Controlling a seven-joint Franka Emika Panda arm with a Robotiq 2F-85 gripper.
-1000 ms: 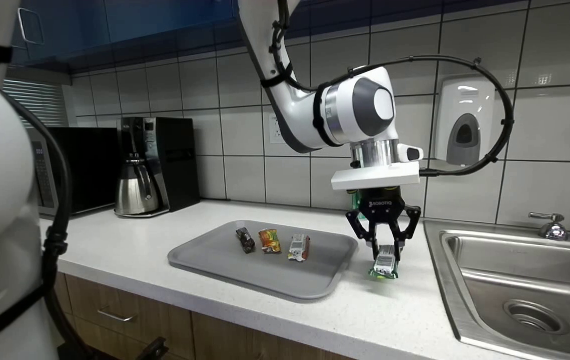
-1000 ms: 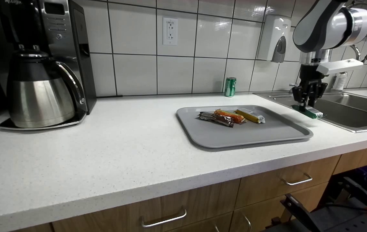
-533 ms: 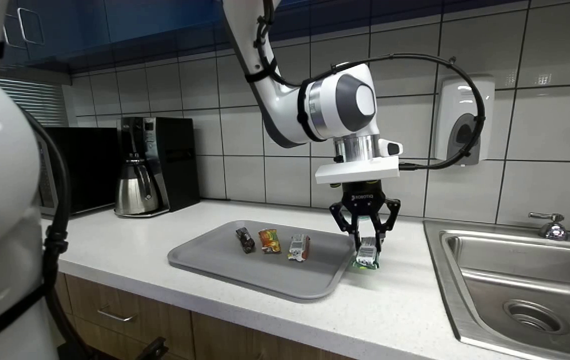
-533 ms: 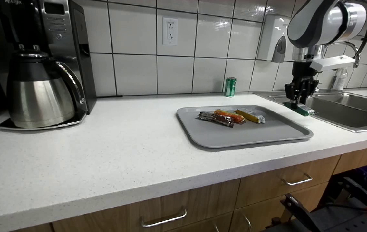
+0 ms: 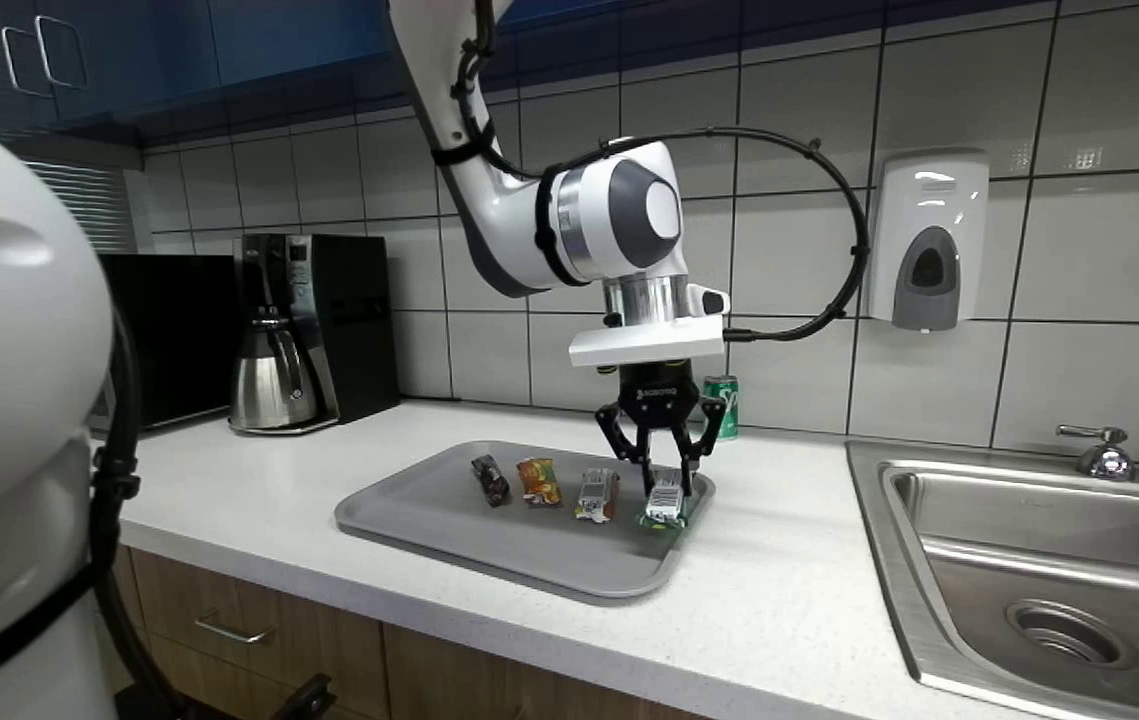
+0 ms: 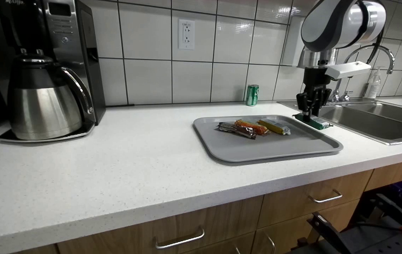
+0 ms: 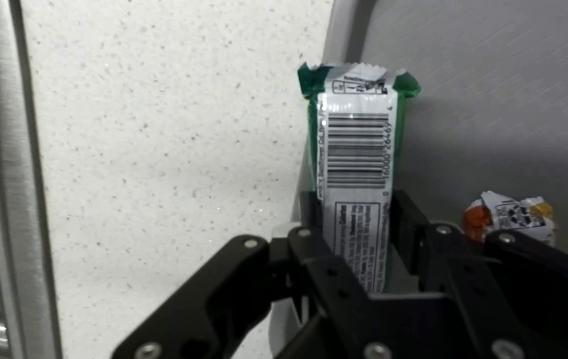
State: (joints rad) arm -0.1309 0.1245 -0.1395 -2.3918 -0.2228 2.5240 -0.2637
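a: where's the green bar [image 7: 356,149]?
b: pinched btwn fingers [image 7: 408,224], over right rim of gray tray [image 5: 489,545], both ext views.
a: & other 3 bars [image 5: 540,482]?
b: on tray, left of it.

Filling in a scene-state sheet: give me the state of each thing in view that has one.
Gripper, shut on the green bar
Green bar, held barcode side up over the rim of the tray
Tray, flat on the counter
Dark brown bar, on the tray
Orange bar, on the tray
Yellow bar, on the tray
Soda can, upright
Carafe, upright on the coffee maker's base
Drawers, shut
Faucet, no stream visible
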